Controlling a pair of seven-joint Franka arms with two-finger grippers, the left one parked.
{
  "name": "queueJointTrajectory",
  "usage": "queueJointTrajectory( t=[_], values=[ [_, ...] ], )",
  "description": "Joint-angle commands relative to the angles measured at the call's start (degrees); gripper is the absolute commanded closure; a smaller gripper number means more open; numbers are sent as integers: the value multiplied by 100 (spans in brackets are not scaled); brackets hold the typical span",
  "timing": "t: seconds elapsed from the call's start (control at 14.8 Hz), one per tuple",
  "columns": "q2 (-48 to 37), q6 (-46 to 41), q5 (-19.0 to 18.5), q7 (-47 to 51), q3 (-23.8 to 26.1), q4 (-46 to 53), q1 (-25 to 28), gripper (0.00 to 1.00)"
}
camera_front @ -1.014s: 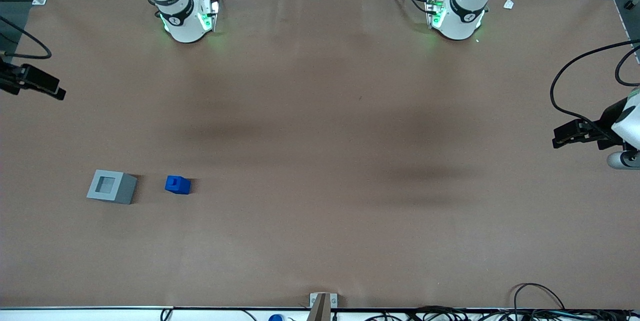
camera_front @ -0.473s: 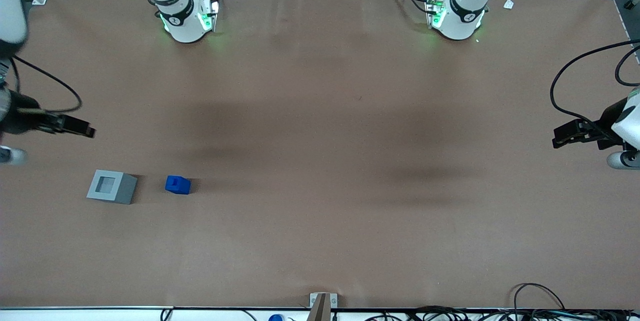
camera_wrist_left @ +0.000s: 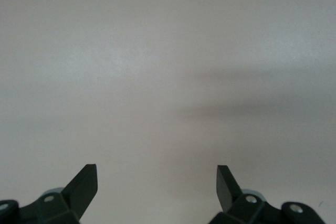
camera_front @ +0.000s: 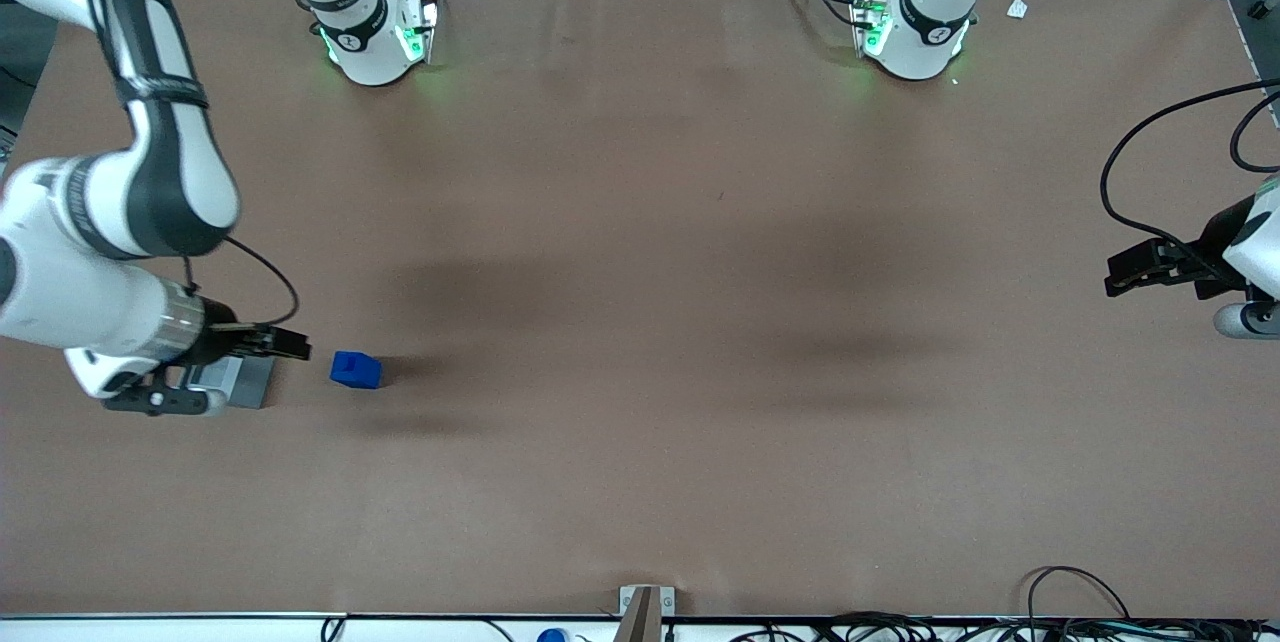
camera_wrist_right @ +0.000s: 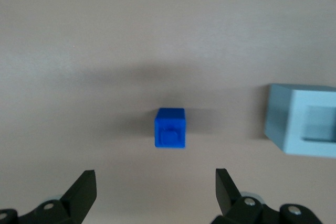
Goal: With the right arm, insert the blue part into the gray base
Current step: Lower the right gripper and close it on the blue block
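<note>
Blue part [camera_front: 356, 369]: rests on the brown table cover [camera_front: 640, 482], stub up, touched by nothing; it is the landmark for every entry below.
Gray base [camera_front: 251, 381]: just beside the blue part, toward the working arm's end of the table, about level with it in depth; a clear strip of cover lies between the two.
Gripper [camera_wrist_right: 155, 189]: above the table near the blue part, on the gray base's side of it; fingers [camera_wrist_right: 84, 188] spread wide, holding nothing.
Right arm [camera_front: 120, 312]: its wrist hangs over the gray base and reaches toward the blue part.
Risk, approach: judged, a low or off-centre descent could let one fingertip nudge the blue part, sliding or turning it out of line with the jaws.
Risk, neighbour: judged, the wrist passes close over the gray base; a careless drop could knock it and shift the recess.
Risk, insertion: judged, a skewed grip would jam the blue part at the recess edge.
Front view only: the arm's posture and the whole table; it hides most of the gray base.
Right wrist view only: the recess [camera_wrist_right: 320, 124] and the finger spread.
</note>
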Motion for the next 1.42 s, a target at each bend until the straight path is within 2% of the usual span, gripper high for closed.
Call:
queueJointTrajectory(
  t=[0.0, 0.27, 0.61, 0.95, 1.01, 1.22, 1.35],
  values=[
    [55, 838, -356, -52, -16, -623, 78, 0],
    [55, 2061, -410, -44, -7, -1618, 60, 0],
    [160, 2098, -340, 36, 2, -1619, 16, 1],
    [292, 2116, -313, 44, 2, -1584, 51, 8],
    [318, 2125, -313, 44, 2, -1575, 43, 12],
    [406, 2125, -305, 44, 10, -1558, 60, 14],
    [450, 2125, -200, 44, 2, -1558, 78, 22]
  ],
)
